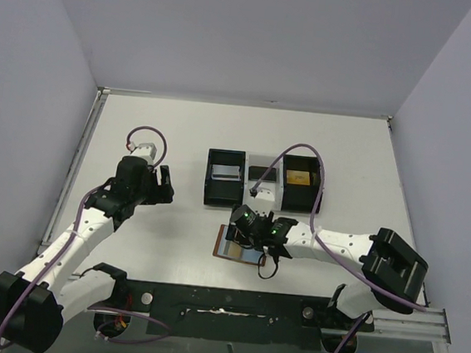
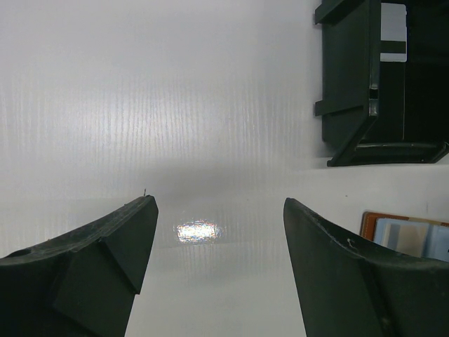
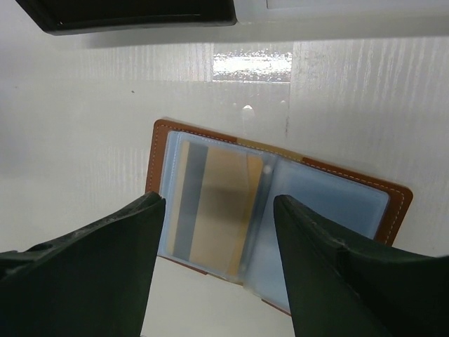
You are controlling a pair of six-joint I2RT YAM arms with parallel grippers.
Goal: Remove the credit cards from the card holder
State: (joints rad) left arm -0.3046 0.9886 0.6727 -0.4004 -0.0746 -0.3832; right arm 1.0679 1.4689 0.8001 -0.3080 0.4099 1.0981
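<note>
**Light, floppy holder, stiff slick card: grip the card's edge, not the leather**

Nearest the arm bases, the small brown leather bifold card holder [image 3: 337, 196] is lying open and flat on the glossy white table [image 2: 140, 105], with its blue-grey clear pockets facing up. The right gripper [image 3: 219, 202] is hanging directly over it, jaws spread wide and holding nothing. Its fingers are straddling the thin gold card with a dark stripe [image 3: 210, 239], which is sitting inside the left pocket.

The holder is looking light and soft, so it is likely to slide or fold on the slick surface if pulled. The card is looking rigid, thin and smooth. The best hold is probably a pinch on whatever card edge is showing at the pocket mouth, though which side opens I cannot tell.

The left gripper [image 2: 219, 201] is hovering over bare table to the left, also wide apart and empty. It is free to pin the leather down.

Farther back, the black-and-white three-compartment tray [image 1: 210, 178] is holding a grey card [image 1: 225, 173] and another gold card [image 1: 300, 178].
</note>
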